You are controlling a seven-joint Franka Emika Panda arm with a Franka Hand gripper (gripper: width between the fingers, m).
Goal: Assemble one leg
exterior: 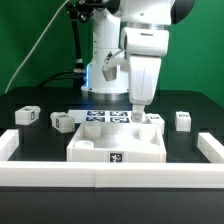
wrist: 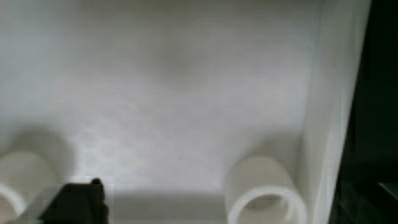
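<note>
**Exterior view.** The white tray-like tabletop (exterior: 118,148) lies open side up in the middle of the black worktop (exterior: 40,135). Its near wall carries a tag and leaves most of the inside in view. The white arm (exterior: 140,50) reaches straight down, and the tool (exterior: 137,112) hangs at the tabletop's far rim. It is open, and nothing is seen in its grasp. The leg (exterior: 155,118) stands just beside the tool, towards the exterior view's right; contact with the tabletop cannot be judged. A second leg (exterior: 182,120) stands further right on the worktop. A third leg (exterior: 62,121) and a fourth leg (exterior: 27,115) stand to the left, apart from the tabletop. The marker board (exterior: 98,116) lies flat behind the tabletop. White border rails (exterior: 110,178) edge the worktop, and a green wall (exterior: 30,40) closes the room.

**Wrist view.** A blurred white surface fills the frame. Two rounded white forms (wrist: 267,190) rise from it, with one dark fingertip (wrist: 75,205) between them. A dark strip runs along one edge.
</note>
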